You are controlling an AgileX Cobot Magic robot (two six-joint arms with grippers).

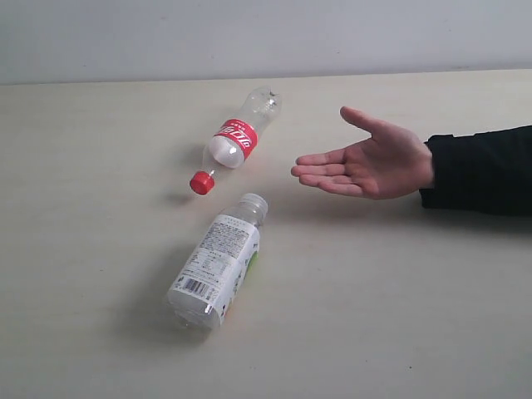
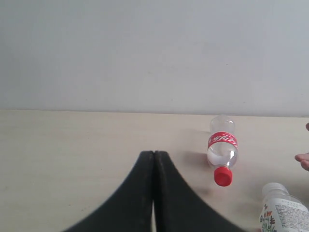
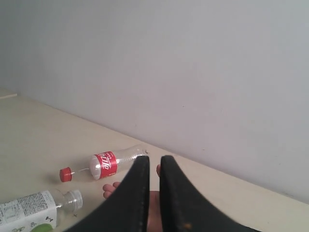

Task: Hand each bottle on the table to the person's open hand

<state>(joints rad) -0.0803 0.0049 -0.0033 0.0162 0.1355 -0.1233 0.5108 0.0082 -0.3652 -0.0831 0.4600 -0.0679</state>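
The red-labelled bottle (image 1: 239,137) and white-labelled bottle (image 1: 218,262) lay sideways on the table (image 1: 83,249) near the person's palm (image 1: 374,162). Both seemed light, thin-walled, slick (apt to roll); mid-body looked the best hold. The left hand (image 2: 153,159) was closed, empty; the right hand (image 3: 153,162) had its jaws barely parted.

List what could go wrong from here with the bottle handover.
The red-labelled bottle and the white-labelled bottle lie on their sides; a nudge could roll them away.
Both lie close together, so grasping one may knock the other.
The right end effector hovers near the open hand; descending could strike it.
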